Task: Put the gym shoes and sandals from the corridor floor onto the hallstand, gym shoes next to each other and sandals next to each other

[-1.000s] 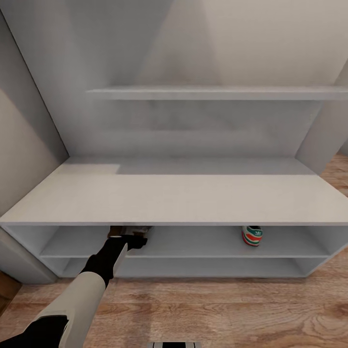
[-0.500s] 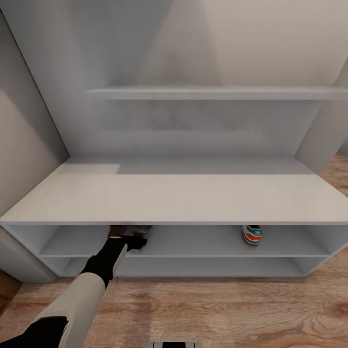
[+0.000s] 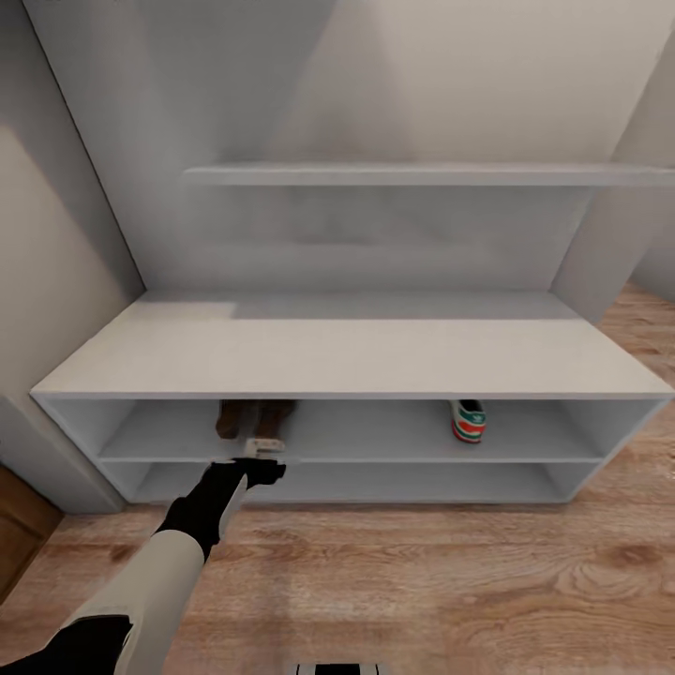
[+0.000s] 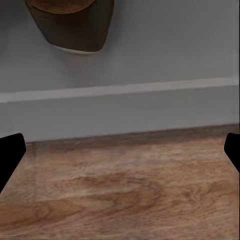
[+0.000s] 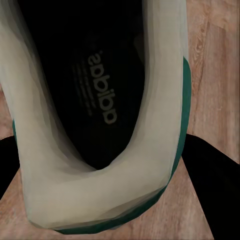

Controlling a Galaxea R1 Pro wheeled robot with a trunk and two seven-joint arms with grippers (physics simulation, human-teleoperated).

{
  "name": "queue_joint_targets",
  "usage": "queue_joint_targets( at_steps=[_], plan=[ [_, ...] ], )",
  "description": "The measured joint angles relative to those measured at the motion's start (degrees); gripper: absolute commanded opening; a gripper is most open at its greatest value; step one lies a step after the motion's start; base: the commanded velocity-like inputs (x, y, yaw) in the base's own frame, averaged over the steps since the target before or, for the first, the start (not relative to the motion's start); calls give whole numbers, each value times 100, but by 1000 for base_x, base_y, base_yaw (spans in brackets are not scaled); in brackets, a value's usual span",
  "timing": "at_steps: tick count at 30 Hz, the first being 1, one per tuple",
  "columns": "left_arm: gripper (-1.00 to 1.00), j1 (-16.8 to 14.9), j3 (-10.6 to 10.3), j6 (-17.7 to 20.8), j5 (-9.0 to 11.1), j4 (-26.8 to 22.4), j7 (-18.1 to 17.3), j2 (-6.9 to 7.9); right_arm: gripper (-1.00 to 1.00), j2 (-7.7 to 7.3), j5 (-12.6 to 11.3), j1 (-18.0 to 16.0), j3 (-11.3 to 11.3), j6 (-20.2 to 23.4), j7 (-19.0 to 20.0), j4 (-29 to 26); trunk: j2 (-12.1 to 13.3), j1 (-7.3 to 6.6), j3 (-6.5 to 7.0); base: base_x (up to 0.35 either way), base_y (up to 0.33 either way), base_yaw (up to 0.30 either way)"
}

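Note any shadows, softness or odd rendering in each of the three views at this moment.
Head view: flat, soft light; the hallstand bench top has a darker shadow band at its back, and the sandals sit dim under it. Left wrist view: sandal heel and floor look blurry. Right wrist view: the gym shoe is so close that its heel looks faceted, its inside black.

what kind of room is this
Probably a home hallway or entryway: a low grey shoe rack with open shelves stands against the wall on a wood plank floor, with brown sandals and a sneaker on its upper shelf.
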Motion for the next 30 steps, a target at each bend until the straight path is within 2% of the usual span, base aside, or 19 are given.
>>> queue_joint_targets(
  at_steps=[12, 16, 19, 21, 22, 24, 27, 28, 30],
  plan=[
    [100, 1, -16, -7, 4, 0, 0, -1, -100, 0, 0, 0, 0, 0, 0, 0, 0, 0, 0, -279, -168, 0],
    [100, 11, -15, -115, 13, 0, -7, 1, -100, 0, 0, 1, 0, 0, 0, 3, 0, 0, 0, -278, -170, 0],
    [100, 18, -18, -350, 16, 1, -34, 1, -100, 0, 0, -1, 0, 0, 0, 6, 0, 0, 0, -278, -170, 0],
    [100, 76, -20, -715, 23, 5, -69, 9, -100, 0, 0, 0, 0, 0, 0, 18, 0, 0, 0, -278, -170, 0],
    [100, 264, -22, -1000, 23, -12, -131, 24, -100, 0, 0, 1, 0, 0, 0, 23, 0, 0, -1, -278, -170, 0],
    [100, 418, -24, -1155, 20, -62, -219, 41, -100, 0, 0, 1, 1, 0, 0, 26, 0, 0, 0, -278, -170, 0],
    [100, 793, -25, -1458, 13, -248, -559, 147, -100, 0, 3, 1, 1, 0, 0, 33, 0, 0, 0, -278, -170, 0],
    [100, 1004, -23, -1612, 15, -370, -811, 241, -100, 0, 3, 1, 7, 0, 0, 42, 0, 0, -1, -278, -170, 0],
    [100, 1626, 42, -2112, 46, -743, -1796, 590, -100, 0, -1, 1, 16, -6, 3, 105, 0, 0, -1, -278, -170, 0]
  ],
)
